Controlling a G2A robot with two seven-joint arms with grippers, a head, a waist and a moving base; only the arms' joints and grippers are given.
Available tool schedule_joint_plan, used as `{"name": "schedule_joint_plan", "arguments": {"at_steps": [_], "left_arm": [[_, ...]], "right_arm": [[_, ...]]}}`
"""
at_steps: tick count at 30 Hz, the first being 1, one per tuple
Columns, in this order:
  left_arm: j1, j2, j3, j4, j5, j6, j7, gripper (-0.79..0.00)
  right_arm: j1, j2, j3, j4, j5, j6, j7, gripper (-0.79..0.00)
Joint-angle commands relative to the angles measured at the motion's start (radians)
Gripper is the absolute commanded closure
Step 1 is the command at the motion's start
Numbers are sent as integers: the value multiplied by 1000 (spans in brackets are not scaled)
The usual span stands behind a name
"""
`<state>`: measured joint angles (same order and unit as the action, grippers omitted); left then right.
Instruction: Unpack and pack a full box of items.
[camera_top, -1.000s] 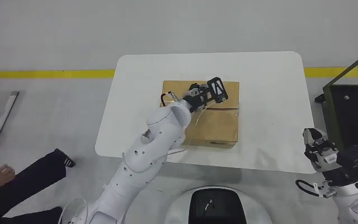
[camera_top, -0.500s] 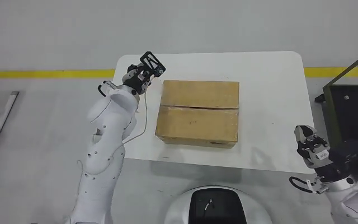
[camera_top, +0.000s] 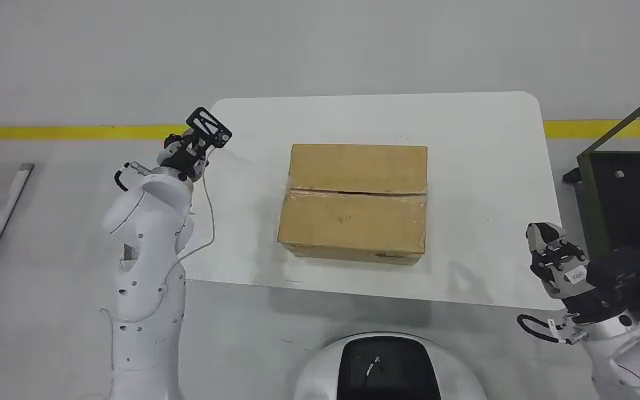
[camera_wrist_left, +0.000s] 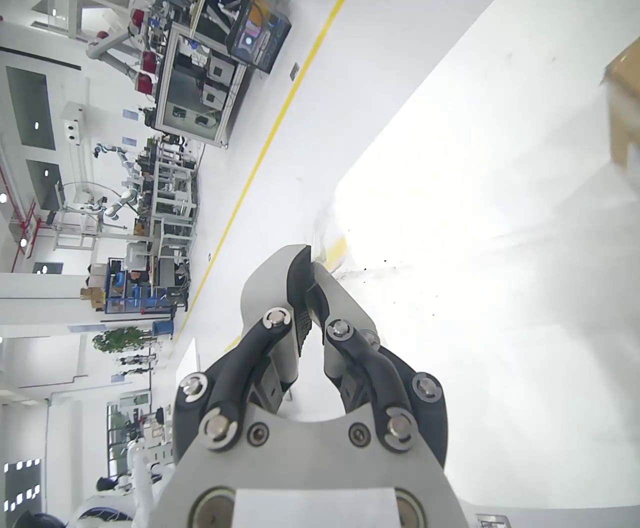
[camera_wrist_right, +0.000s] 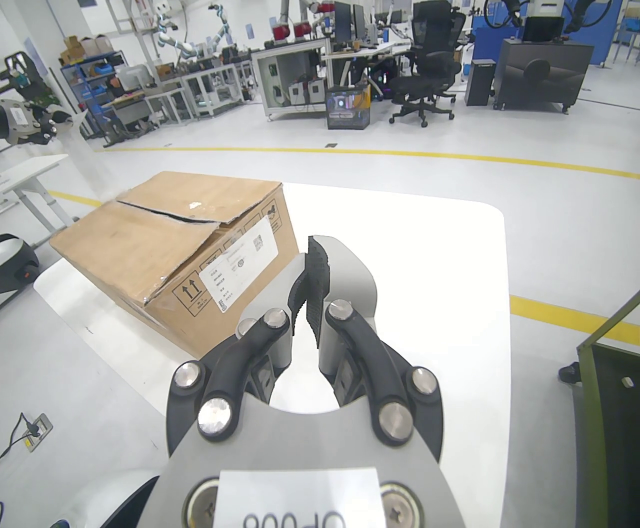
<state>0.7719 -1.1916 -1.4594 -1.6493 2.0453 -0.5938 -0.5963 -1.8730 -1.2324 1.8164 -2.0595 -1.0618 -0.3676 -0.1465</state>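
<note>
Closed box (camera_top: 355, 203) on the surface (camera_top: 480, 130), between two pinched-shut tools

The left tool (camera_top: 208, 128) hangs at the surface's edge and the right tool (camera_top: 553, 258) at the opposite side. The left pinches a thin strip of clear tape, the right is clamped on nothing, and the box is well apart from each. What it holds is hidden.

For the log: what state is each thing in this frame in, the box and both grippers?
Cardboard box: upright on the table, top flaps folded down, a narrow gap along their seam.
Left gripper: shut, by the table's corner, clear of the box.
Right gripper: shut, near the table's edge, clear of the box.
</note>
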Motion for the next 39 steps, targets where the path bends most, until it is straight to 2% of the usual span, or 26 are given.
{"name": "schedule_joint_plan", "arguments": {"at_steps": [1,2,3,10,14,18,24,31,39], "left_arm": [[15,3,-12,2,2,-4,6,0],[22,4,-20,4,-11,-7,1,-206],[24,4,-23,1,-21,-5,2,-785],[32,20,-41,-2,77,-62,-8,-785],[43,32,-71,15,131,-65,27,-785],[47,37,-122,31,105,-26,47,-785],[50,31,-172,40,-58,50,42,-785],[51,12,-225,34,-409,203,19,-785],[49,11,-254,12,-572,257,19,-785]], "right_arm": [[0,0,0,-1,-1,2,2,0],[0,0,1,-1,-1,2,3,0],[1,0,1,-1,-1,3,4,0],[8,0,1,-5,-4,4,14,0],[13,0,-4,-8,-4,7,17,0],[16,-1,-11,-10,-6,11,19,0],[23,-2,-24,-9,2,12,24,0],[28,-5,-43,-11,44,25,25,0],[52,-7,-66,-18,82,28,45,0]]}}
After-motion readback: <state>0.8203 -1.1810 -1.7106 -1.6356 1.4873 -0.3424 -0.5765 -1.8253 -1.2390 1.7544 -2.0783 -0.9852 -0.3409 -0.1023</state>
